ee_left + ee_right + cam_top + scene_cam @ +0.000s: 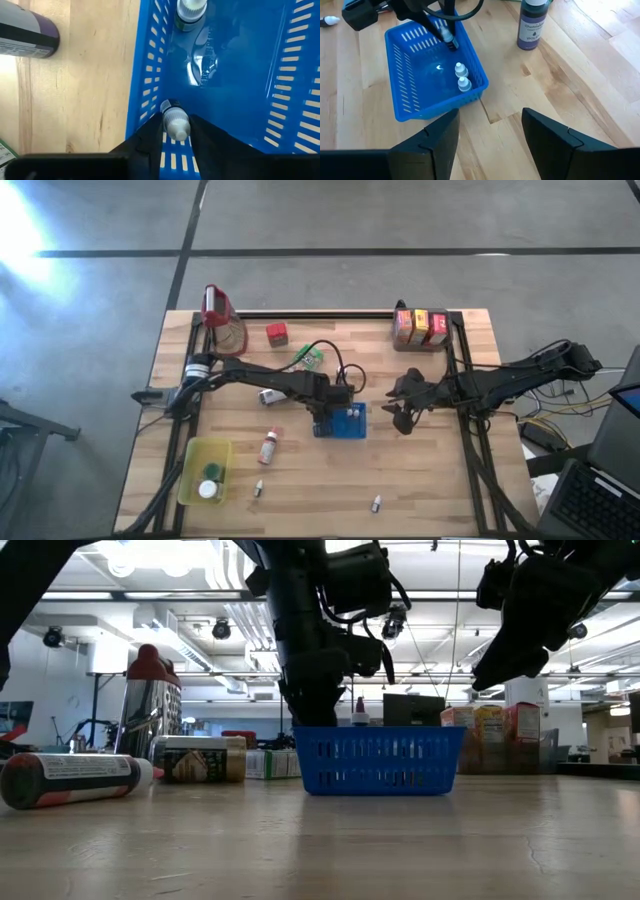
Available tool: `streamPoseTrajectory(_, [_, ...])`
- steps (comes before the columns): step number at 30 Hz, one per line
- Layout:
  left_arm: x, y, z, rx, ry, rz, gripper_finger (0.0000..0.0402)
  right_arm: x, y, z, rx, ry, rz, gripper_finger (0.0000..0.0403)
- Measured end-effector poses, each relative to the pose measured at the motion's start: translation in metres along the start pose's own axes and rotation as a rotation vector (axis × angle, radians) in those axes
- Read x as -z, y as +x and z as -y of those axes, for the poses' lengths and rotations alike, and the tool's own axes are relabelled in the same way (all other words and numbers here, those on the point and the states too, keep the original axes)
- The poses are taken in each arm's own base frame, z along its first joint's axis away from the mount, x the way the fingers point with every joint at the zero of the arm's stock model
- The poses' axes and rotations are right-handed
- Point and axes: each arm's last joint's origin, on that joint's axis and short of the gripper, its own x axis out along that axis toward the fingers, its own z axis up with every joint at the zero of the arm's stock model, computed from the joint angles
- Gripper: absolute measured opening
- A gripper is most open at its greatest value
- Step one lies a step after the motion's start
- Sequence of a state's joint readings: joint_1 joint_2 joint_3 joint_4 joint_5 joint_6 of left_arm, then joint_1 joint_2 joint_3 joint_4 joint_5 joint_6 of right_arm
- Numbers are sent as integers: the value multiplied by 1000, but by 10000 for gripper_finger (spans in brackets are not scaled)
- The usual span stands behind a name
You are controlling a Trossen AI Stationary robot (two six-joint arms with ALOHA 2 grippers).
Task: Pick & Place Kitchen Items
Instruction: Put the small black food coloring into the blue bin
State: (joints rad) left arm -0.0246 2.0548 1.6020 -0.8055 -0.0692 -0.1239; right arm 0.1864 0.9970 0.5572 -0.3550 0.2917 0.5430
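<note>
My left gripper [176, 131] reaches down inside the blue perforated tray [352, 430], shut on a tiny white-capped bottle [176, 125]. Two other tiny white-capped bottles stand on the tray floor. My right gripper [490, 120] hangs open above bare table just right of the tray [410, 107] and touches nothing. More items rest on the table: a purple-labelled bottle [531, 25] beside the tray, a red-and-white bottle [268, 445] on its side, two tiny bottles [259, 488] [377, 503], a red carton [277, 333] and a green packet [310, 357]. My left gripper pinches the tiny bottle between its two fingers [150, 137], with the white cap [177, 129] showing between the fingertips. The fingers come from above, slanting down into the tray close to one long wall. I cannot tell whether the bottle touches the tray floor.
A tall metal grater with a red top [222, 318] stands at the far left corner. Cartons [420, 327] stand at the far right. A yellow tub [205, 470] holding round lids sits near left. Black frame rails run along the table's sides.
</note>
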Motion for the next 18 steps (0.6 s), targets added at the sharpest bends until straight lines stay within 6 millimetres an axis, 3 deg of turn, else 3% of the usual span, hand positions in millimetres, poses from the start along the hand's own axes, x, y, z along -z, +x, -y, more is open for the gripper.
streamPoseTrajectory(18, [-5, -4, -1, 3, -5, 20, 108, 0, 0, 0, 0, 0, -1, 174])
